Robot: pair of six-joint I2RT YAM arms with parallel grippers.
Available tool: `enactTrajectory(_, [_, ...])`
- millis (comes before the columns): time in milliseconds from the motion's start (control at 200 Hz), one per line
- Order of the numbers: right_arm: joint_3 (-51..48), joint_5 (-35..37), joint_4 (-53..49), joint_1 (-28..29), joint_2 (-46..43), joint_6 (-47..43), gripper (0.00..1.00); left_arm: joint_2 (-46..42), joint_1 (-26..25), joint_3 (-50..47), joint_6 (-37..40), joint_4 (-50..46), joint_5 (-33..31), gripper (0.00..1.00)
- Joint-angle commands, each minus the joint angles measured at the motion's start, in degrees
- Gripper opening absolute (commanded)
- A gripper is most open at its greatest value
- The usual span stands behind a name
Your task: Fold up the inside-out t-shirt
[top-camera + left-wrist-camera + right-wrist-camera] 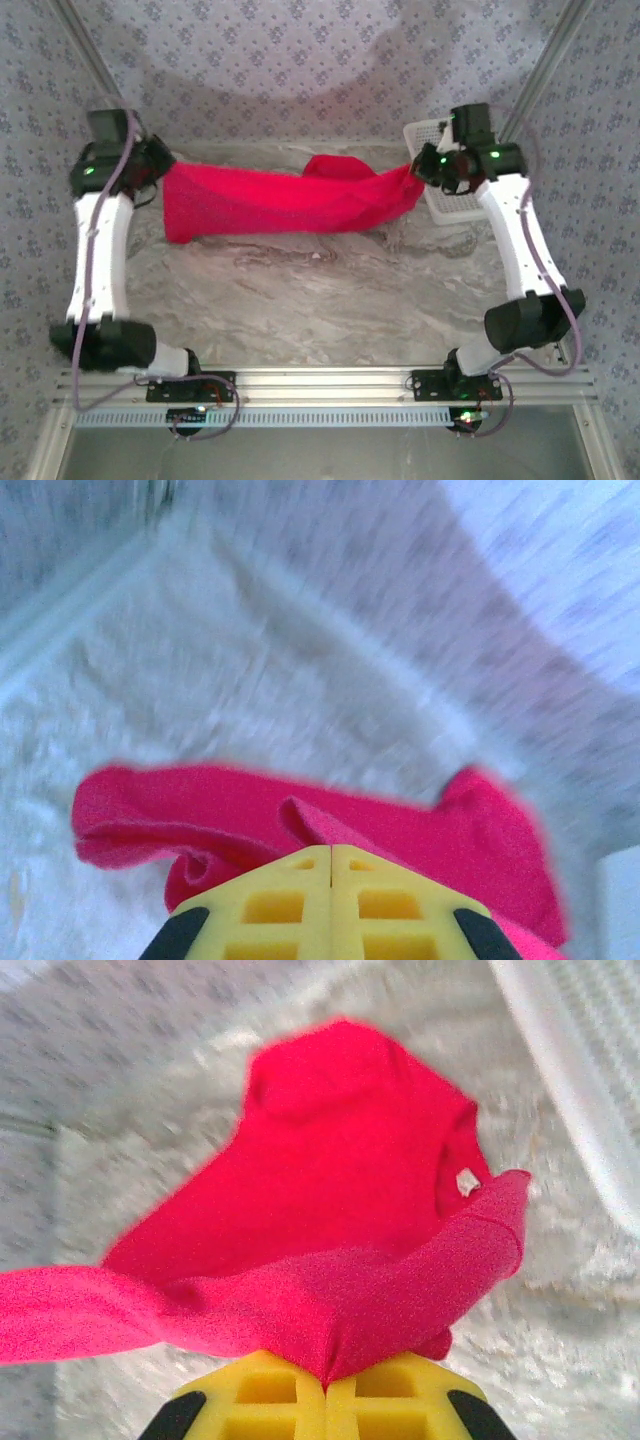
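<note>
The inside-out t-shirt [270,200] is bright red and hangs stretched in a long band between both grippers over the back of the table. My left gripper [158,178] holds its left end; in the left wrist view the yellow fingers [290,900] are pressed together with a ridge of the t-shirt [400,820] running into their tips [331,852]. My right gripper [425,172] holds the right end; its jaws [326,1388] are shut on a bunched fold of the t-shirt [320,1190]. A small pale patch of tabletop shows through a gap in the folds.
A white mesh basket [445,205] stands at the back right, just behind the right gripper, and its rim [590,1090] crosses the right wrist view. The marbled tabletop [320,290] lies below the shirt. An aluminium rail [320,380] carries both arm bases at the near edge.
</note>
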Motion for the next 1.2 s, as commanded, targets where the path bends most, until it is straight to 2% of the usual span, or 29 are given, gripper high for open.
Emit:
enactTrajectory(0, [6.68,-4.89,-3.46,-3.01,-5.58,1.03,0.00,-8.77,3.42,3.24,-3.07,3.62,1.15,0.00])
enactTrajectory(95, [9.36,-8.80,-2.10,-3.64,-8.45,2.81,0.00,-11.48,5.28,5.84,-4.05,5.06,3.58,0.00])
enactTrajectory(290, [15.29,-14.40,-4.02,-4.08,-12.54,4.37,0.00,-11.58,5.62,11.54,-4.37,2.14,10.40,0.00])
enactTrajectory(600, [33.42,-18.55,-11.14,-5.97,-16.51,5.41,0.00,-12.10,5.82,26.98,-0.93,-4.34,7.71,0.00])
enactTrajectory(790, [37.13,-18.81,-9.74,-6.39,-16.19,7.25,0.00,-11.14,5.78,29.94,-0.24,-6.09,8.49,0.00])
enactTrajectory(939, [32.15,-14.59,-9.26,-7.11,-12.80,4.18,0.00,-8.26,5.80,25.63,0.67,-5.45,8.09,0.00])
enactTrajectory(1069, [17.65,-13.55,-0.23,-7.74,-7.65,3.71,0.00,-3.50,5.85,9.44,0.86,2.62,8.45,0.00])
enactTrajectory(1194, [10.12,-14.10,6.08,-6.00,3.52,3.91,0.00,7.65,5.88,-2.93,-0.59,11.05,10.79,0.00])
